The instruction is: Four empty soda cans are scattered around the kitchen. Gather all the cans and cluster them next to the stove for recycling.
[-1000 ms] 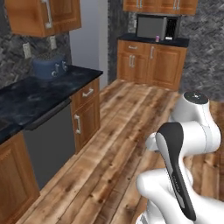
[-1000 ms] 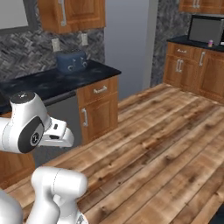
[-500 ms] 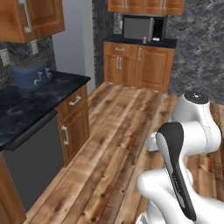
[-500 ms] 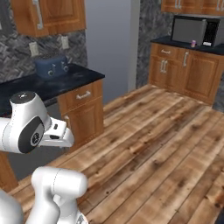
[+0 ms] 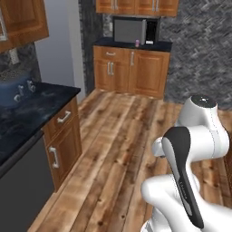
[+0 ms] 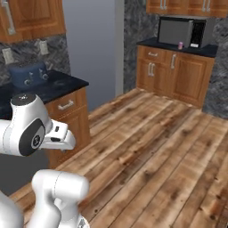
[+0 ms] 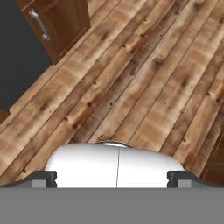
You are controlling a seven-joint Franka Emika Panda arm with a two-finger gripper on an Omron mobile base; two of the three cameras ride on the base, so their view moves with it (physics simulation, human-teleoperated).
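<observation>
1. Closest to me, the gripper (image 7: 112, 181) hangs over the wood plank floor (image 7: 144, 83), pointed down at bare boards. Its two dark tips sit far apart, so the claw is spread wide with nothing between them.

2. Just to the side stands a wooden cabinet (image 5: 63, 136) under a black marbled countertop (image 5: 31, 108), with a dark appliance front (image 5: 18, 190) beside it. A blue toaster-like thing (image 6: 29, 75) rests on that counter.

3. Across the open floor, against the far wall, another cabinet run (image 5: 131, 70) carries a microwave (image 5: 135, 30).

4. Beside the microwave door stands a small pale pink soda can (image 5: 137, 42), seen again in the right base view (image 6: 180, 45). It is well apart from the arm. I cannot spot the stove from here.

5. What could go wrong, I'd guess: the can stands right next to the microwave, so a careless approach could knock it over or clip the microwave. The folded arm might also brush the near cabinet as the base drives past.
</observation>
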